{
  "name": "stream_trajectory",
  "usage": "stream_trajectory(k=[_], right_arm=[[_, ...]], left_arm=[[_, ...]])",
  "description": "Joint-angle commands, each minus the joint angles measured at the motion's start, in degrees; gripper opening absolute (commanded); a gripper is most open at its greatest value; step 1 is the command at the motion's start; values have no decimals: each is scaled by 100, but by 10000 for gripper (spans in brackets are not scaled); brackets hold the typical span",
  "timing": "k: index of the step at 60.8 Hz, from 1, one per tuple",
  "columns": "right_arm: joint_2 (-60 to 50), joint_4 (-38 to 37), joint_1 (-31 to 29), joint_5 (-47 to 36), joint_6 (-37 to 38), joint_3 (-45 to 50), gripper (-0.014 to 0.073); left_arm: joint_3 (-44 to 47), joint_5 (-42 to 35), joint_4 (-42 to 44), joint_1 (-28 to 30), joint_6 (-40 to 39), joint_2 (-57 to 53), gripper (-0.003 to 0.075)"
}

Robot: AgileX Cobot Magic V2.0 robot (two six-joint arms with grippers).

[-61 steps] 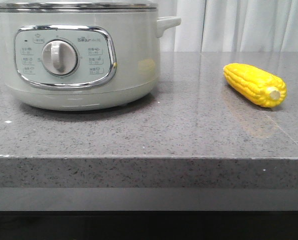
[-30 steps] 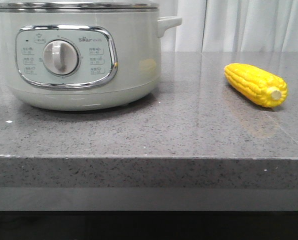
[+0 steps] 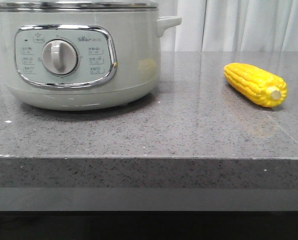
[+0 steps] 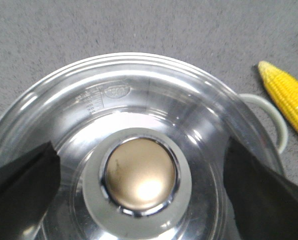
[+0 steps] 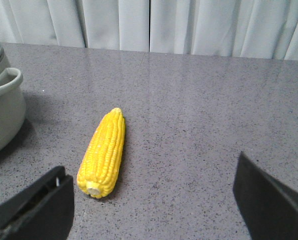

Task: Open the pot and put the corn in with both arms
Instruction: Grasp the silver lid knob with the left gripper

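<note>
**Desk:** Grey speckled stone counter [image 3: 189, 130], white curtains [image 3: 239, 25] behind. What has changed in the last second?

**Photographer:** Almost nothing. From the front, the pot [image 3: 84, 75] sits where it sat, and the corn [image 3: 255, 85] has not rolled. Only a slight shift in framing. I read that as both arms lining up, with no grasp made yet.

**Desk:** Lid still on?

**Photographer:** Yes. The glass lid [image 4: 139, 110] covers the pot, its gold knob [image 4: 140, 173] at the centre.

**Desk:** And the grippers?

**Photographer:** The left gripper [image 4: 139, 200] hangs above the lid, fingers [image 4: 21, 185] spread wide, one either side of the knob, touching nothing. The right gripper [image 5: 154, 210] is also spread; the corn [image 5: 103, 152] lies on the counter just ahead of it, stub end toward the fingers, closer to one finger than the other.

**Desk:** Corn relative to the pot?

**Photographer:** Well apart from the pot, on its handle [image 3: 169, 23] side.
</note>
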Motion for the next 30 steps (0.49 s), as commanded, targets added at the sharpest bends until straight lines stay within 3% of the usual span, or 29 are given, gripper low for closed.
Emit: stream_trajectory(k=[1, 10, 23, 30], right_arm=[[66, -39, -38, -465, -23, -220, 654], [66, -39, -38, -465, -23, -220, 654], [66, -39, -38, -465, -23, -220, 654], [66, -39, -38, -465, -23, -220, 654]], left_arm=[[-312, -123, -80, -28, -50, -68, 629], [-312, -4, -80, -28, -50, 1, 598], [-312, 67, -80, -28, -50, 1, 400], [-312, 67, -80, -28, -50, 1, 337]])
